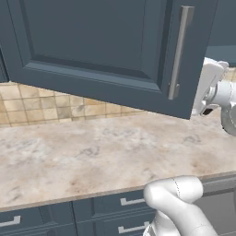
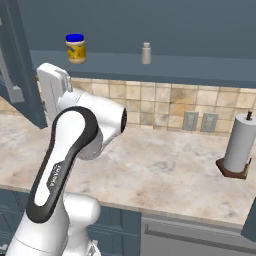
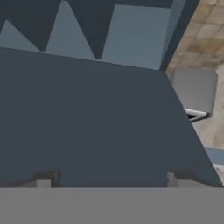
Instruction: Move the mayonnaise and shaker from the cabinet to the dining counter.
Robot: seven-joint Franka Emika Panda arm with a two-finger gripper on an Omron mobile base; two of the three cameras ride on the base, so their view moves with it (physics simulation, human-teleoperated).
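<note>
- Cabinet (image 2: 150, 30) stands open; its door (image 1: 106, 46) is swung out w/ the silver bar handle (image 1: 179, 53) near its free edge.
- Mayonnaise (image 2: 76, 48) sits upright on the inner shelf (image 2: 165, 67), toward the left end. Shaker (image 2: 146, 53) is upright too, well apart to its right on the same shelf.
- Gripper (image 3: 109, 179) sits just beside the door's free edge, below shelf level. Fingertips (image 3: 43, 179) stand wide apart w/ nothing between them; what's ahead of them is prob. a dark cabinet panel, hard to say which face.
- Key relation: jar lies up and slightly right of the hand, deeper in than the door edge. Jar's long axis is vertical, so a level side-on reach looks right.
- Jar is the nearer of the two; likely first pick.
- Neither item is off the shelf yet.
</note>
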